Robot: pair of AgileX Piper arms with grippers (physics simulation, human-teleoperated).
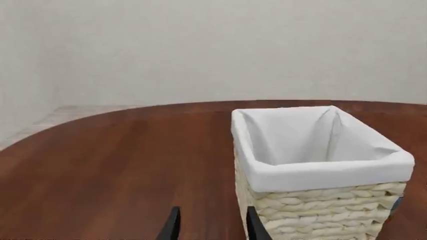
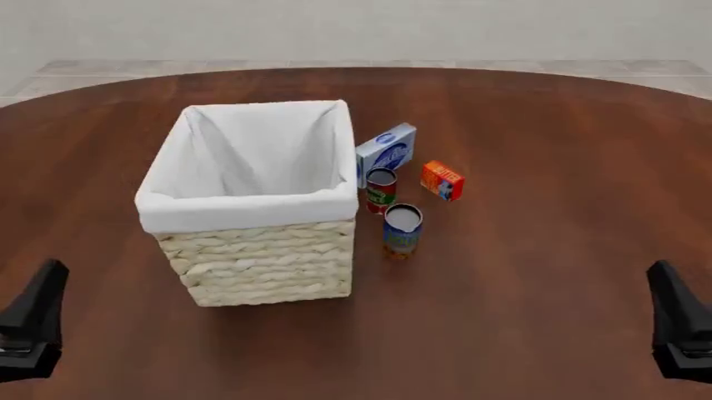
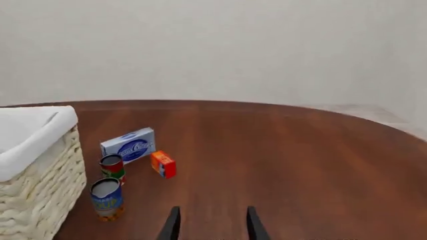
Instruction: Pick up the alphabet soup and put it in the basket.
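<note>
Right gripper (image 3: pixel 209 225) parked low at table (image 2: pixel 534 275) edge, fingers parted, nothing between them; left gripper (image 1: pixel 209 225) same, parted and empty.

Left wrist view: looks past basket's left side, wicker wall close on the right, white liner open at top, inside empty as far as seen. Only a sliver of blue can visible here, rest hidden behind basket. Left side effectively blocked from target by basket.

Front view: both grippers at bottom corners, left gripper (image 2: pixel 32 321) at 8 o'clock of basket (image 2: pixel 262 258), right gripper (image 2: pixel 679 333) at 4 o'clock of cans, both well apart from everything. Alphabet soup (image 2: pixel 402 230) upright, just beside basket's right wall at its 3 o'clock, not touching. Red-and-green can (image 2: pixel 381 189) at soup's 11 o'clock, near, small gap. Blue-white box (image 2: pixel 388 150) beyond that at 12 o'clock, leaning on or touching basket corner; cannot tell which. Orange box (image 2: pixel 442 180) at soup's 1 o'clock, apart.

Right wrist view: alphabet soup (image 3: pixel 107 199) nearest of cluster, clear line from right gripper. Red-and-green can (image 3: pixel 112 166) behind it, blue-white box (image 3: pixel 129 145) further back, orange box (image 3: pixel 163 164) to side. Basket (image 3: pixel 33 200) wall tight on soup's left side.

Judgement: nothing started; right arm better placed. Risks: finger clipping basket wall or nudging red-and-green can; side approach from open flank likely safest.
</note>
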